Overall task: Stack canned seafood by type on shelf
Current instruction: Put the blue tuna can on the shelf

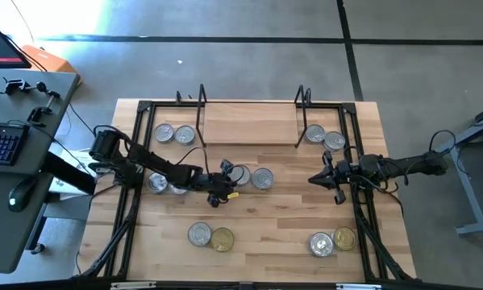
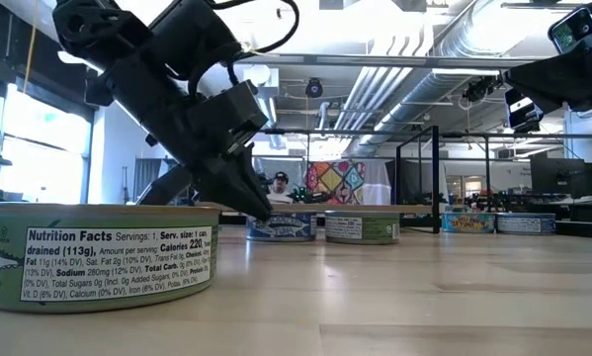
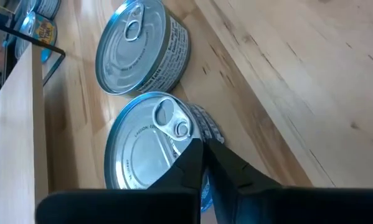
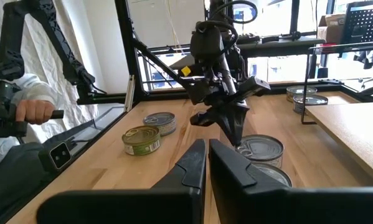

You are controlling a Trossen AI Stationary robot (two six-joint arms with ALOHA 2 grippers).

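On the table (image 1: 265, 225), both clenched: left end effector (image 1: 225, 173) over a tin (image 3: 142, 155), right end effector (image 1: 326, 177) idle.

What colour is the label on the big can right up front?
Green, with white nutrition facts printing, on the front tin. The low view shows it best.

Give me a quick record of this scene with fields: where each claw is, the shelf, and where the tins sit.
left claw: shut, over the table's middle, at the tin with a silver lid, not gripping it
right claw: shut, waiting in the air at the table's right side
shelf: at the far edge, no tins on the board
tins at far corners: a pair left of the shelf, a pair right of it
tins at near edge: two silver-and-gold pairs, one left of centre, one right
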